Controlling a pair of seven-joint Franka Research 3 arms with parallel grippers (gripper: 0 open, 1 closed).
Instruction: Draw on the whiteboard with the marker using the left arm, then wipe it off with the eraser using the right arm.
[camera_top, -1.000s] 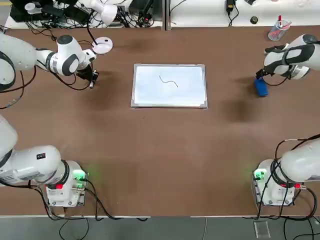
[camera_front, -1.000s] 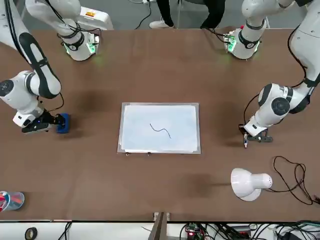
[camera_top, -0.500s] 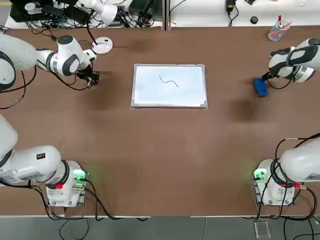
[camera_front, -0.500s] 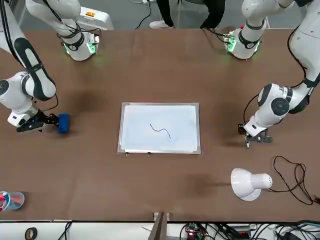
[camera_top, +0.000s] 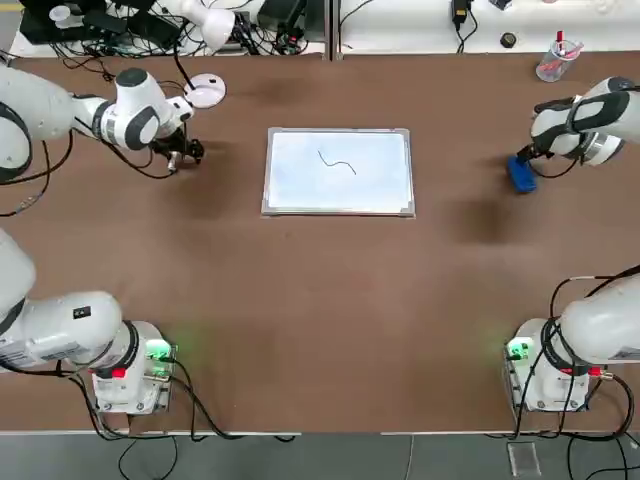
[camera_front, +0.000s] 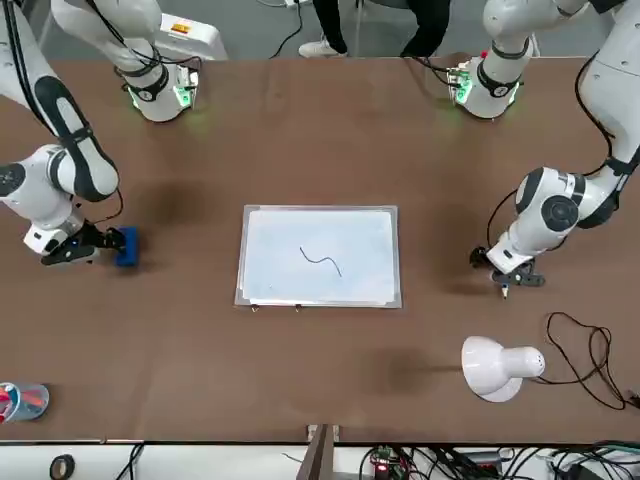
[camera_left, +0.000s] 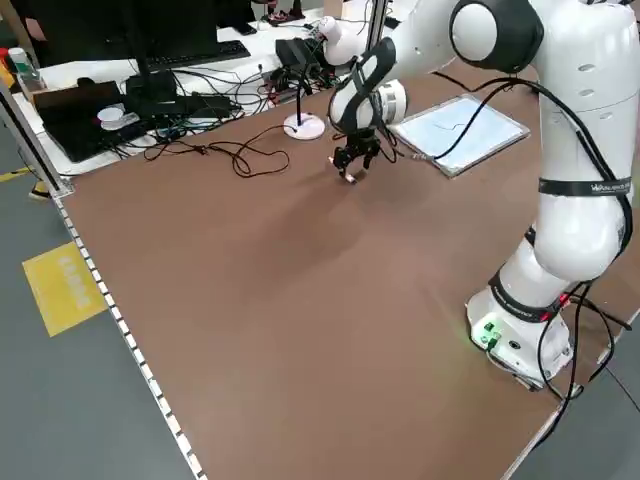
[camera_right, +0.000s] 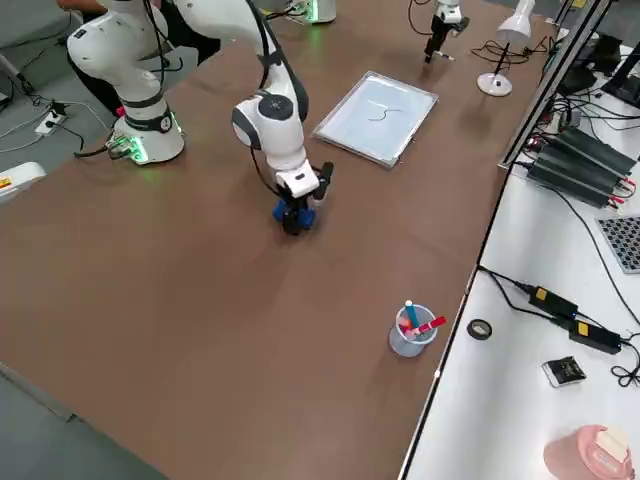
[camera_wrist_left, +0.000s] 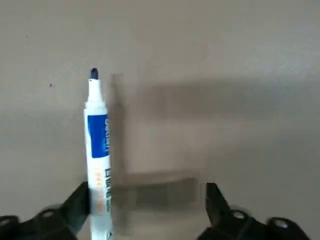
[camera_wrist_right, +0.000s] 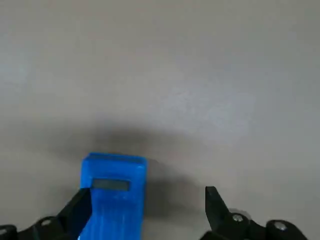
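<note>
Both pincers gape: left (camera_wrist_left: 145, 200) beside marker (camera_wrist_left: 97, 150), right (camera_wrist_right: 147, 205) beside eraser (camera_wrist_right: 114, 192).

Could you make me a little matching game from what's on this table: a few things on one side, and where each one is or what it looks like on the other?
Things:
1. whiteboard
2. eraser
3. marker
4. desk lamp

Descriptions:
A. bright blue block by the right end effector
B. white, beyond the left arm, unused
C. mid-table, with a thin squiggle drawn on it
D. between the open fingers of the left end effector

Pairs: 1-C, 2-A, 3-D, 4-B
</note>
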